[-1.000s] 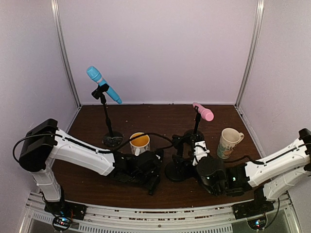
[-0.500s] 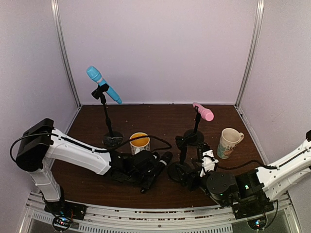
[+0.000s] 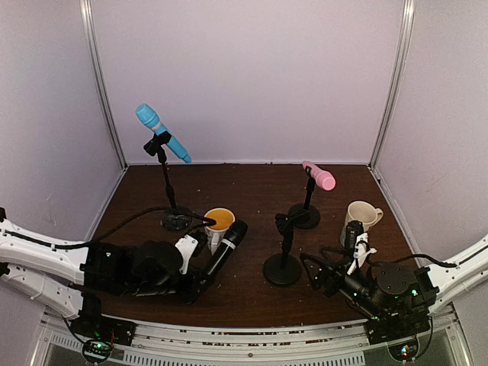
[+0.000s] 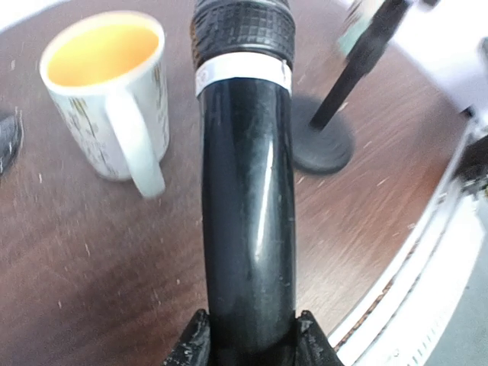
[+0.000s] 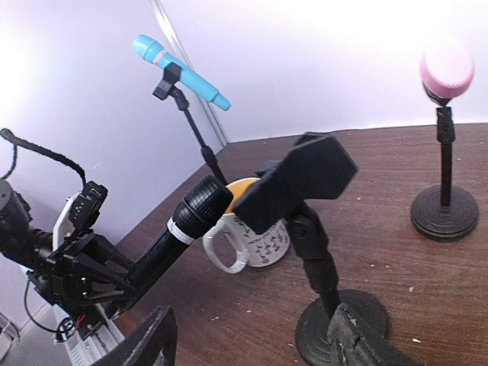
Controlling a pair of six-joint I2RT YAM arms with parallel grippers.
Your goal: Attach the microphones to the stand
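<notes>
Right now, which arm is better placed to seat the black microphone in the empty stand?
Left. The left gripper is shut on the black microphone, near the empty stand. The right gripper is open, holding nothing.

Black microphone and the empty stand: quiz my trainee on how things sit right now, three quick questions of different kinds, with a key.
1. True or false: the left gripper is shut on the black microphone.
2. The clip of the middle stand holds: A a pink microphone; B nothing; C a mug.
3. Fill in: the right gripper is ___, holding nothing.
Key: 1 true; 2 B; 3 open.
</notes>
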